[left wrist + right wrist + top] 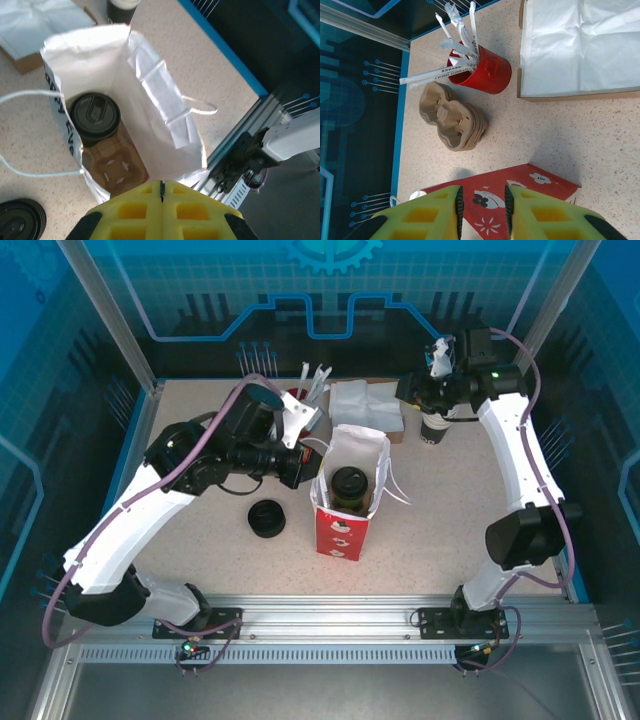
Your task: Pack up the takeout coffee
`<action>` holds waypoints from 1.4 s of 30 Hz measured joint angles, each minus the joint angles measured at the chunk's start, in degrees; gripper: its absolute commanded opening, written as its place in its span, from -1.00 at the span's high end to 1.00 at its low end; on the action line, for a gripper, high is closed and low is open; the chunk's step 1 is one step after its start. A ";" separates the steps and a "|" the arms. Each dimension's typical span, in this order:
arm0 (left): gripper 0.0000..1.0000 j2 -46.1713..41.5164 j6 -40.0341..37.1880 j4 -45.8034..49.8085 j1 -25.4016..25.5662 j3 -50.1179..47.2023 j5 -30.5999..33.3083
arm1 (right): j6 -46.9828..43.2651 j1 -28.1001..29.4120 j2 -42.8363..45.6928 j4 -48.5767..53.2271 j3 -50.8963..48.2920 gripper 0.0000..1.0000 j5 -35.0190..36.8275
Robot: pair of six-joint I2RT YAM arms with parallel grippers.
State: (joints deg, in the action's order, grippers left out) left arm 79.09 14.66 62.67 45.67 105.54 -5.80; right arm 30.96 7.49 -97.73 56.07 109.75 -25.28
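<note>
My left gripper (161, 192) has its yellow fingers pressed flat together, with no gap between them. It sits at the near rim of the red-and-white paper bag (160, 95), looking down into the open mouth. I cannot tell whether the fingers pinch the paper edge or only rest against it.

The takeout coffee (95, 116) stands upright inside the bag, below and just ahead of those fingers, toward the wall that carries the lettering. Its black lid faces up at me. It sits in one pocket of a brown pulp cup carrier (117, 170) on the bag's floor, and the pocket nearer to me holds nothing. From above, the coffee (350, 483) shows as a dark round lid in the middle of the bag (335, 535).

My right gripper (481, 210) is partly open, its jaws a modest way apart with nothing between them. It is well apart from the coffee, and the bag's red flowered side (530, 192) lies below it.

A stack of loose black lids (267, 518) rests on the table (450, 540) left of the bag.
</note>
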 measured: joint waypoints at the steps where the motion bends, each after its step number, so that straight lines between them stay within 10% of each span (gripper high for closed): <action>1: 0.90 -0.52 0.04 -0.57 0.00 -1.66 -0.02 | 0.26 0.39 -0.52 0.07 0.37 0.41 0.31; 13: 0.62 -3.45 2.34 -8.22 0.00 -13.92 -0.07 | 1.88 3.96 -8.28 1.70 7.10 0.38 2.60; 22: -0.26 -3.45 2.12 -8.63 -0.37 -13.27 2.84 | 1.81 6.36 -14.12 3.58 12.90 0.36 6.10; 42: -0.42 -2.84 1.95 -5.49 -8.33 -5.55 4.70 | 2.95 7.96 -24.17 7.63 23.12 0.25 18.29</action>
State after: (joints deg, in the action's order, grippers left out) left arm 76.25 16.60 57.19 37.34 99.98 -1.10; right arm 33.91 15.44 -121.91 63.70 132.88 -6.98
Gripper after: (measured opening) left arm 0.712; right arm 0.367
